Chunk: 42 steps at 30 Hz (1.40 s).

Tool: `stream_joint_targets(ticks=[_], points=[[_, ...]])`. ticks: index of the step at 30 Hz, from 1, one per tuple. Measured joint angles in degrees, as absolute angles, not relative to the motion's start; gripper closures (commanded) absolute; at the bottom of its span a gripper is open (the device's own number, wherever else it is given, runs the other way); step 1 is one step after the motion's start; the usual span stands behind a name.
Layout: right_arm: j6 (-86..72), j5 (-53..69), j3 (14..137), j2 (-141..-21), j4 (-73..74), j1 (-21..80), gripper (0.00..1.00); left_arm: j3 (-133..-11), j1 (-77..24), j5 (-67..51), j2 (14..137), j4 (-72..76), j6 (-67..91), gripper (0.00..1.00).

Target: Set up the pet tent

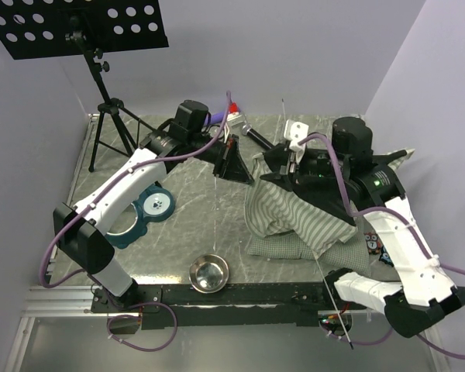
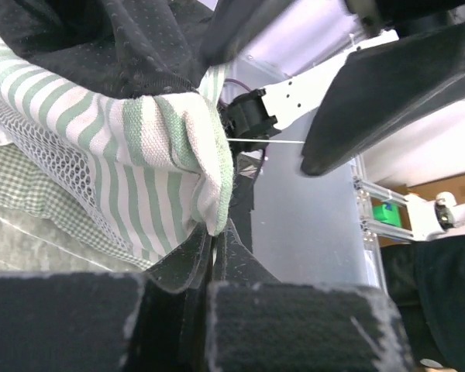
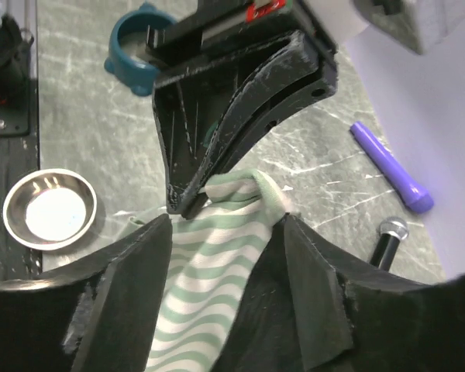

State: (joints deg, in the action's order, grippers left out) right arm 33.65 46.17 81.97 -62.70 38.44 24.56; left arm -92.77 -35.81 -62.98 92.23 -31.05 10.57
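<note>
The pet tent [image 1: 294, 213] lies crumpled at the right of the table, green-and-white striped fabric over a checked mat. My left gripper [image 1: 234, 159] is shut, pinching a raised striped corner of the tent [image 2: 163, 147] at its fingertips [image 2: 215, 232]. In the right wrist view that same left gripper [image 3: 217, 132] bites the fabric's top edge. My right gripper [image 3: 227, 225] stands open, its two fingers on either side of the striped fold [image 3: 217, 263] just above the left gripper's pinch. The right gripper [image 1: 283, 167] sits right beside the left one.
A steel bowl [image 1: 208, 273] rests near the front edge, and a teal double bowl holder [image 1: 143, 209] lies under the left arm. A music stand's tripod [image 1: 108, 116] stands at the back left. A purple pen [image 3: 391, 167] and a black-and-silver tool [image 3: 387, 240] lie at the back.
</note>
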Motion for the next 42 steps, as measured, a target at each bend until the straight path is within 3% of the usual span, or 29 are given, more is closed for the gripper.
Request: stream_joint_targets(ticks=[3, 10, 19, 23, 29, 31, 32, 35, 38, 42], points=[[29.30, 45.98, 81.97, -61.52, 37.91, 22.96, 0.21, -92.77, -35.86, -62.19, 92.23, -30.70, 10.07, 0.99], [16.91, 49.63, 80.38, -61.32, 36.64, 14.26, 0.26, -92.77, -36.38, -60.84, 92.09, -30.17, 8.97, 0.99], [10.85, 56.42, 77.58, -64.16, 31.66, 13.93, 0.24, -90.76, -39.86, -59.48, 90.00, -29.87, 4.89, 0.99], [9.56, 59.96, 76.62, -64.69, 29.21, 13.93, 0.34, -90.21, -39.88, -58.43, 89.45, -29.76, 3.44, 0.99], [7.40, 62.65, 76.34, -65.19, 26.65, 13.93, 0.76, -88.73, -39.94, -57.19, 88.27, -29.54, 1.41, 0.99], [7.64, 62.63, 76.34, -65.19, 26.65, 13.91, 0.82, -87.13, -39.94, -57.10, 87.18, -29.28, 0.73, 0.99], [8.12, 62.61, 76.34, -65.23, 26.74, 13.91, 0.74, -86.19, -39.94, -57.08, 86.52, -29.12, 0.54, 0.99], [9.08, 62.48, 76.34, -65.43, 27.05, 13.89, 0.39, -83.55, -39.79, -57.08, 84.95, -27.53, 0.14, 0.99], [11.09, 62.89, 76.51, -65.67, 27.94, 13.89, 0.28, -81.19, -39.40, -57.14, 83.74, -25.82, -0.05, 0.99], [14.52, 64.64, 76.77, -65.80, 29.89, 13.93, 0.27, -80.79, -38.94, -57.87, 83.50, -24.88, -0.86, 0.99]])
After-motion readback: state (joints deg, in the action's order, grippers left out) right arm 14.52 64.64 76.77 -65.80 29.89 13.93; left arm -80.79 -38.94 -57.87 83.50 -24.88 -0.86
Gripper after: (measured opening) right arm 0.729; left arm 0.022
